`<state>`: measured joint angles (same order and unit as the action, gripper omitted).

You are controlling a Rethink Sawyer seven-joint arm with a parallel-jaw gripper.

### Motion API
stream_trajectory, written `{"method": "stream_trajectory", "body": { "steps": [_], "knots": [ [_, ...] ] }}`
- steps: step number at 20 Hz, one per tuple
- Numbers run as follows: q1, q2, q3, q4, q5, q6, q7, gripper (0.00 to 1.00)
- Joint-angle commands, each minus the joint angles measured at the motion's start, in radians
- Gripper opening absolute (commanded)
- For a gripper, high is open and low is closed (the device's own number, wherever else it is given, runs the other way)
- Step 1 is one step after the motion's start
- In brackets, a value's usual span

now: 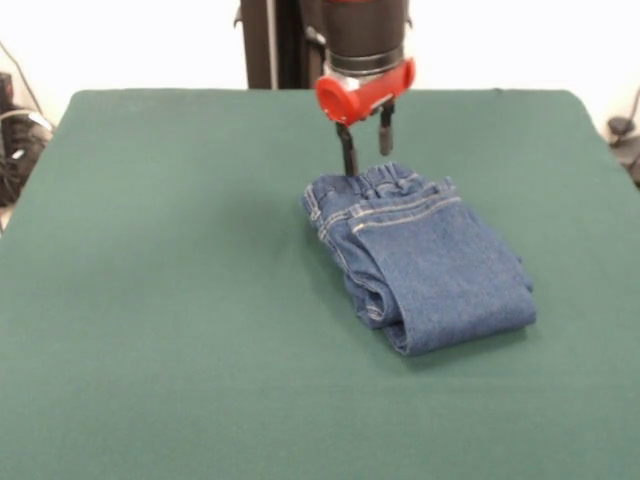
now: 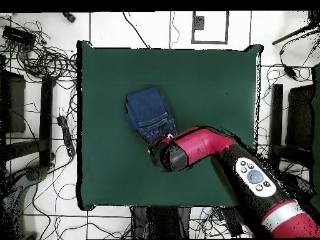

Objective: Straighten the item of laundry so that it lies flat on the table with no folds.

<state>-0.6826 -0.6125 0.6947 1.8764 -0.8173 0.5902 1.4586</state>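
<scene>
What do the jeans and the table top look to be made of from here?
The jeans: blue denim by the look, with pale contrast stitching and a gathered, apparently elastic waistband. The table: a matte dark green top, probably felt-like cloth, showing no gloss.

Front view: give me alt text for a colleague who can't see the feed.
A folded pair of small blue jeans lies right of centre on a green table, waistband toward the robot. The red and black arm's open gripper reaches down from above to the waistband, one finger at the denim's edge.
</scene>
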Motion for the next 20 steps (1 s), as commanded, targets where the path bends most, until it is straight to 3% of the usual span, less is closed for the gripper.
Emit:
{"method": "stream_trajectory", "body": {
  "steps": [1, 7, 12, 20],
  "knots": [
    [-0.034, 0.011, 0.121, 0.01, -0.057, 0.124, -0.428, 1.0],
    [-0.021, 0.034, 0.088, -0.019, -0.104, 0.097, -0.416, 1.0],
    [0.064, 0.031, 0.067, -0.045, -0.122, 0.079, -0.331, 1.0],
    [0.101, 0.031, 0.045, -0.056, -0.138, 0.045, -0.263, 1.0]
  ]
}}
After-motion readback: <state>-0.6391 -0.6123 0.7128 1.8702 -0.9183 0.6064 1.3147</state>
